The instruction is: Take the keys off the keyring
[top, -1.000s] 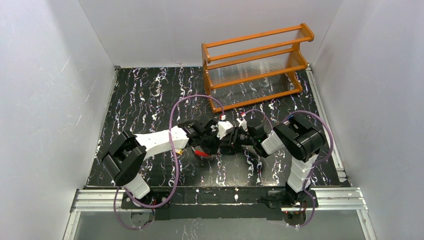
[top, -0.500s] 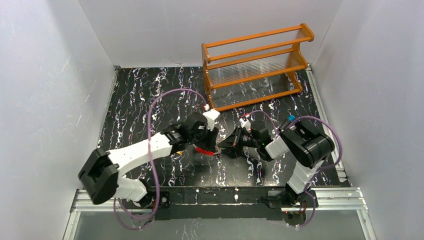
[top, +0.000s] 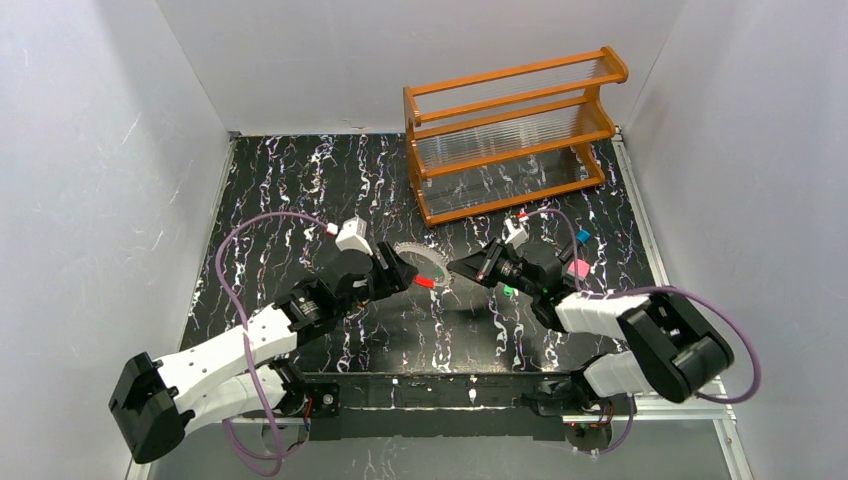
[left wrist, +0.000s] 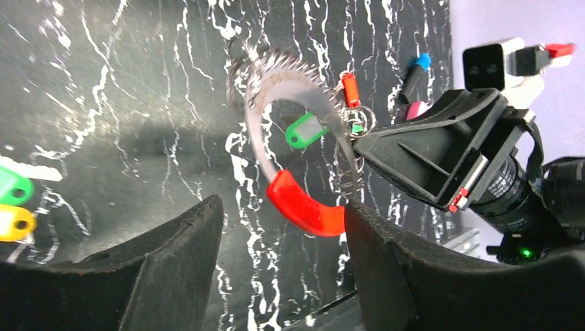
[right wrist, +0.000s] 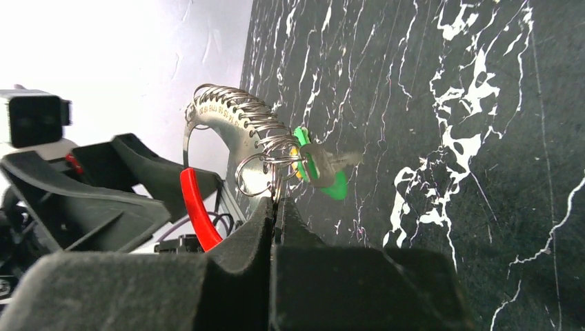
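Above marbled tabletop point(right wrist: 448, 83), right end effector point(right wrist: 276, 207) pinches ribbed silvery keyring point(right wrist: 227, 121); left end effector point(left wrist: 283, 207) spread.

I am looking down on a black desk point(top: 300, 190) veined with white marble streaks, plain white walls point(top: 100, 150) closing it in on three sides. An orange wooden rack point(top: 515, 135) with clear ribbed shelves is standing at its far right, and an aluminium rail point(top: 631, 180) is running along the right edge under soft, even light.

Green key point(left wrist: 12, 189) apparently edge-cropped.
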Available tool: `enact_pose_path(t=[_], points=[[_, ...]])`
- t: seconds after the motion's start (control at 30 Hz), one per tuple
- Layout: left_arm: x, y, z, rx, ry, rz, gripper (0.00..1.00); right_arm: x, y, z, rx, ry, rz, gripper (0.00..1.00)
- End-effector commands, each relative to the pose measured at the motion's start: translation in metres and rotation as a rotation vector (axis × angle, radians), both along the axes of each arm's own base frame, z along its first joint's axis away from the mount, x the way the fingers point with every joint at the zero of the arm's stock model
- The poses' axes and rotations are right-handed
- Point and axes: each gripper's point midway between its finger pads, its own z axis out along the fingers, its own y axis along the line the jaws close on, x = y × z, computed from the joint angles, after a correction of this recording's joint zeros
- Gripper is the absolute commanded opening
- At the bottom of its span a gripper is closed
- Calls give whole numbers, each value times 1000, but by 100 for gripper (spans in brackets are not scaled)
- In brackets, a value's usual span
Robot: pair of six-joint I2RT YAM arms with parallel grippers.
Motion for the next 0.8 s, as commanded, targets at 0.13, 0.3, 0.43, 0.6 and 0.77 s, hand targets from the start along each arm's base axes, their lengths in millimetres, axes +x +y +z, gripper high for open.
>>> enact_pose_path(t=[0.13,0.3,0.43,0.6,0.77], points=[[1,-42,20,-329,-4,25,52,8,-20,19,-30,-74,-120,1],[-4,-56,21,-399,-10,20,37,6,-27,23,-24,-87,-152,1],[-3,-63,23,-426,-20,14,27,6,-29,26,-16,-98,-161,1],[4,-61,24,-444,-48,51,27,3,-31,27,-4,-104,-164,1],[10,-60,16,-483,-38,99,26,1,-31,34,19,-114,-164,1]])
